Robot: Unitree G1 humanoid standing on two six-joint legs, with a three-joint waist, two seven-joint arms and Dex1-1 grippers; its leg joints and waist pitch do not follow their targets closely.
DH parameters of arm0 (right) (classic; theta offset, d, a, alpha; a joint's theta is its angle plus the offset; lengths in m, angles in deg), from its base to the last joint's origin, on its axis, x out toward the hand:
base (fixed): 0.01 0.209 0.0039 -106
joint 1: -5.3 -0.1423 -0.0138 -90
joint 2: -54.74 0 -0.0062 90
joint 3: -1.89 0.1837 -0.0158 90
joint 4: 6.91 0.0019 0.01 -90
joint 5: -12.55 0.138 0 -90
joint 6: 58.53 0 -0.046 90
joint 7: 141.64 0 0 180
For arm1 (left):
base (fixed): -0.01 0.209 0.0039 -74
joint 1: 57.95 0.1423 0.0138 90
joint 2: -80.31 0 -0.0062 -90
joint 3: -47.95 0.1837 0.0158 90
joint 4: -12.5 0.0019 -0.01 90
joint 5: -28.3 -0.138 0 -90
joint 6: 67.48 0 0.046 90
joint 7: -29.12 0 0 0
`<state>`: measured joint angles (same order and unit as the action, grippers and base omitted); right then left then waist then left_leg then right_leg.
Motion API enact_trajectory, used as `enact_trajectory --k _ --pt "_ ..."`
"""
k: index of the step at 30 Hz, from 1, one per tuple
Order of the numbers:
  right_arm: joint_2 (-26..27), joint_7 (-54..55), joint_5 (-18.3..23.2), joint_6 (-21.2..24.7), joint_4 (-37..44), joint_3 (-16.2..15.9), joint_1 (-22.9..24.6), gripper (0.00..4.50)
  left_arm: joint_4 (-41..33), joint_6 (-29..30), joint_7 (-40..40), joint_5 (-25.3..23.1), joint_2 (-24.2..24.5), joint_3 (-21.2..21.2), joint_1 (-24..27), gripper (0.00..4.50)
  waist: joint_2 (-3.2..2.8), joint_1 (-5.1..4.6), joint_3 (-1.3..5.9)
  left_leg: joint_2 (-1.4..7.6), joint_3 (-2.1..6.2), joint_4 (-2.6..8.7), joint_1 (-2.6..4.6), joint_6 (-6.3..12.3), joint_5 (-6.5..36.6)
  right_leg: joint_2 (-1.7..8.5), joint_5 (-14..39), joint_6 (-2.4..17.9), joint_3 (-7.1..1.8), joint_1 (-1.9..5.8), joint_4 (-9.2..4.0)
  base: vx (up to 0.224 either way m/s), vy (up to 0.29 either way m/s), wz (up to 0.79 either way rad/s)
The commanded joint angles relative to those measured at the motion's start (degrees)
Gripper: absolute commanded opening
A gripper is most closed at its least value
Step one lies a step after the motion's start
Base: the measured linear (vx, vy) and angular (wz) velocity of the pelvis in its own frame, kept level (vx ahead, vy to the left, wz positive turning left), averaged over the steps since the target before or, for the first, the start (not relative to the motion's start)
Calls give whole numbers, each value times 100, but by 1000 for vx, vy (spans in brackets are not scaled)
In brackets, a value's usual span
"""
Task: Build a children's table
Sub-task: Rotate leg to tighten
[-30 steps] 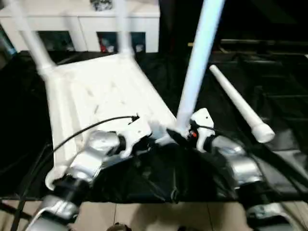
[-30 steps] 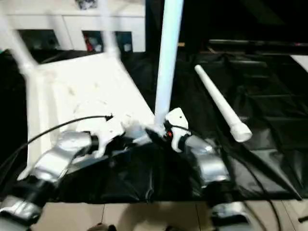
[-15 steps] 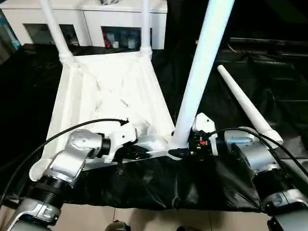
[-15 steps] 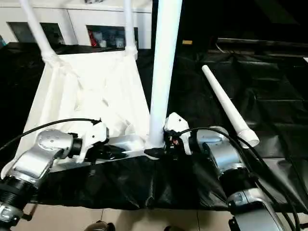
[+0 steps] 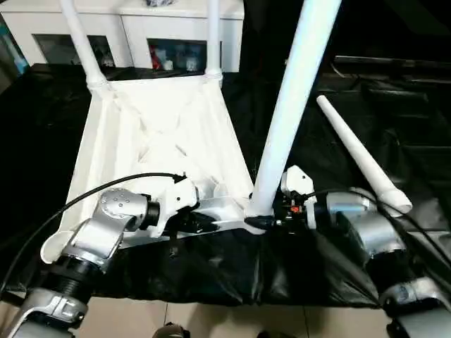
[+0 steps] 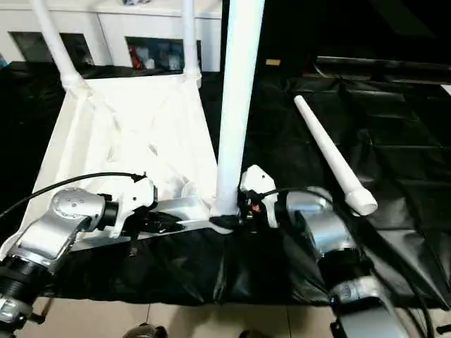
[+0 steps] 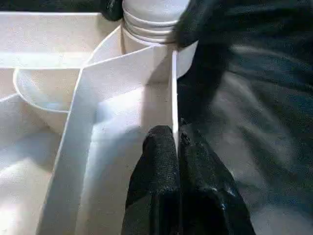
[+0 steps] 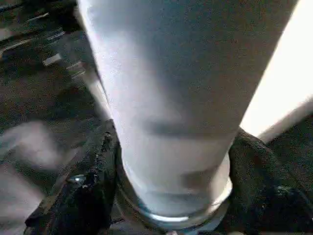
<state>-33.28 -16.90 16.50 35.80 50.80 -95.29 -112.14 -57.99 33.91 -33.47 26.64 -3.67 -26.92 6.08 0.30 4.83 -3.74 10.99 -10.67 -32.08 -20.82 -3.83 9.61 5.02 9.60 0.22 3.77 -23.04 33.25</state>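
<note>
Your left gripper (image 7: pixel 177 147) pinches the upturned children's table (image 5: pixel 158 134) by its near rim; your right gripper (image 8: pixel 171 196) straddles the third leg (image 5: pixel 292 105) at its base, jaws apart around it; seating judged underway; next, twist it home.

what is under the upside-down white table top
Black plastic sheeting spreads out from under the upside-down white plastic table top on all visible sides. What lies directly beneath the top is covered by it.
</note>
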Motion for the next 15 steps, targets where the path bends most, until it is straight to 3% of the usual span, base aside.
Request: enact_trajectory --k 1,3,4,5,6,7,9,10,11,12,15 --pt "565 1059 -215 258 -185 -205 134 272 -64 225 782 6 -616 152 -160 0 25 -30 254 224 119 450 71 -32 1944 360 2603 966 -235 206 -448 0 0 0" --pt "647 1212 -203 303 -176 -154 142 272 -78 262 870 -11 -692 164 -161 0 35 -48 251 204 126 443 90 -41 2062 377 2971 783 -228 179 -506 0 0 0" --pt "1138 2132 -190 561 -96 102 173 272 -170 444 1274 -110 -1104 287 -142 0 13 -68 220 209 115 451 108 -26 2138 361 3132 706 -253 129 -550 0 0 0" --pt "1138 2132 -190 561 -96 102 173 272 -170 444 1274 -110 -1104 287 -142 0 21 -64 235 188 135 446 139 -50 2240 380 3415 609 -224 123 -587 0 0 0" --pt "1336 2493 -203 667 -34 188 194 272 -225 504 1401 -155 -1256 358 -116 0 -13 -56 238 184 157 454 123 -49 2233 395 3466 567 -213 147 -584 0 0 0" --pt "1549 2865 -265 654 22 226 196 272 -274 507 1503 -215 -1391 449 -89 0 -13 -70 239 192 159 472 89 -45 2176 373 3353 526 -216 153 -582 0 0 0" --pt "1672 3083 -330 605 70 221 206 272 -313 496 1551 -252 -1467 508 -65 0 -38 -70 245 187 151 465 120 -46 2251 362 3288 509 -223 110 -593 0 0 0" --pt "1712 3133 -396 518 122 162 232 307 -332 483 1589 -269 -1516 517 -47 0 -63 -90 242 183 147 475 96 -47 2285 347 3188 503 -224 117 -601 0 0 0" --pt "1729 3204 -460 466 217 114 285 307 -354 384 1599 -298 -1557 514 -30 0 -54 -90 255 181 144 474 89 -26 2260 338 3054 505 -224 125 -586 0 0 0" --pt "1709 3149 -400 476 248 147 299 342 -358 318 1579 -305 -1540 502 -26 0 -50 -83 257 182 135 469 99 -3 2244 334 2989 515 -232 115 -586 0 0 0" --pt "1576 3131 -427 530 297 189 311 347 -424 201 1505 -302 -1441 481 13 0 -70 -82 273 191 131 472 52 86 2062 333 2676 607 -245 152 -536 0 0 0"
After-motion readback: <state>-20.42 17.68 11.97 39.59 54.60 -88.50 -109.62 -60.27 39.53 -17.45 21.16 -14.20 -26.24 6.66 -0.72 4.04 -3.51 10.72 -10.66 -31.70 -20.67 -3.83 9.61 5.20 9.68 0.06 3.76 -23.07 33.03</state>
